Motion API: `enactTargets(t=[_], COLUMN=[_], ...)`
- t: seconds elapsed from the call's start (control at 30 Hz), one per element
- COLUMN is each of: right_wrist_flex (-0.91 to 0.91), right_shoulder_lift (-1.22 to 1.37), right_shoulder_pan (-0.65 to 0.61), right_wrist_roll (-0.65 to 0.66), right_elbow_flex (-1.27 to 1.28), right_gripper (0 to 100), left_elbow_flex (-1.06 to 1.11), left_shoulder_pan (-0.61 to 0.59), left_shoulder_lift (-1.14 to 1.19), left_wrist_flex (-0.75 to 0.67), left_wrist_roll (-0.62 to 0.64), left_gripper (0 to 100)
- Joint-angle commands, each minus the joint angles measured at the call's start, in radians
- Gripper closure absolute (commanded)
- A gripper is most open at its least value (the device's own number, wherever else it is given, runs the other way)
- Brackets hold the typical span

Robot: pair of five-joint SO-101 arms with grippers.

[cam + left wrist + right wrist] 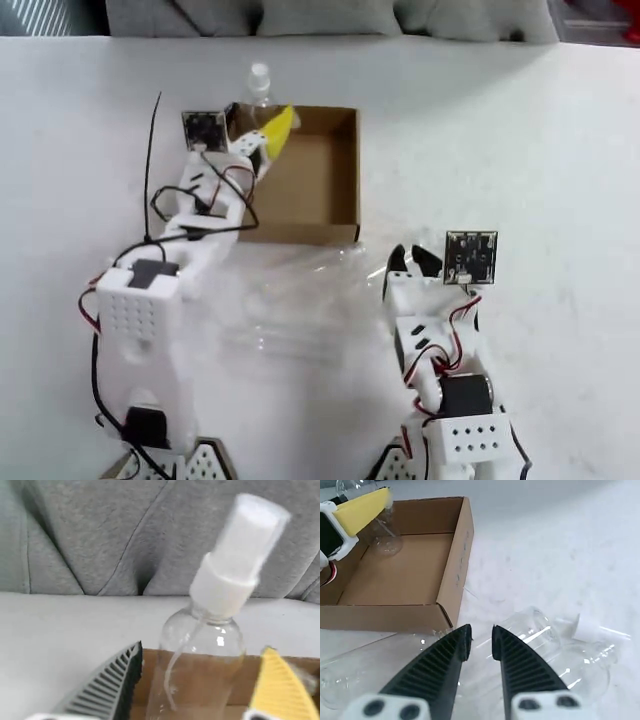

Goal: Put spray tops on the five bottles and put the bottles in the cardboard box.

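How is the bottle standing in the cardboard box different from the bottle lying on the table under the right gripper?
The boxed bottle stands upright in a far corner of the cardboard box; the table bottle lies on its side outside it. The boxed bottle wears a white spray top; the table bottle's neck seems bare, with a loose spray top lying beside it. Both are clear and look empty.

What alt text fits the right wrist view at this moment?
The right gripper, jaws slightly apart, hovers over clear bottles lying on the white table, with a spray top lying among them. Beyond, the left gripper is at an upright bottle in the cardboard box.
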Motion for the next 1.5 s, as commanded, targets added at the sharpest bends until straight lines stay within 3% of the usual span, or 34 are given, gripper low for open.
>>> enactTargets(t=[0.0,0.3,0.63,0.77,0.93,1.1,1.2,1.27,1.47], right_wrist_flex=[0.001,0.001,0.001,0.001,0.001,0.001,0.001,0.002,0.008], right_shoulder_lift=[-0.008,-0.008,-0.008,-0.008,-0.008,-0.008,-0.008,-0.008,-0.008], right_shoulder_pan=[-0.001,-0.001,-0.001,-0.001,-0.001,-0.001,-0.001,-0.001,-0.001], right_wrist_roll=[0.014,0.014,0.014,0.014,0.083,0.081,0.081,0.081,0.089], right_elbow_flex=[-0.006,-0.006,-0.006,0.002,0.005,0.005,0.005,0.005,0.005], right_gripper=[94.3,94.3,94.3,94.3,94.6,94.6,94.6,94.6,94.6], left_elbow_flex=[-0.009,-0.005,0.319,0.42,0.605,0.807,0.841,0.807,0.606], left_shoulder_pan=[-0.01,-0.005,0.002,0.001,-0.001,-0.001,-0.019,-0.044,-0.12], left_shoulder_lift=[-0.093,-0.113,-0.464,-0.596,-0.808,-1.081,-1.248,-1.354,-1.561], left_wrist_flex=[0.069,0.078,0.1,0.207,0.224,0.252,0.427,0.615,1.243], left_wrist_roll=[0.014,0.015,0.009,0.008,0.005,-0.117,-0.137,-0.137,-0.135], left_gripper=[55,55,55,64,77,87,94,98,98])
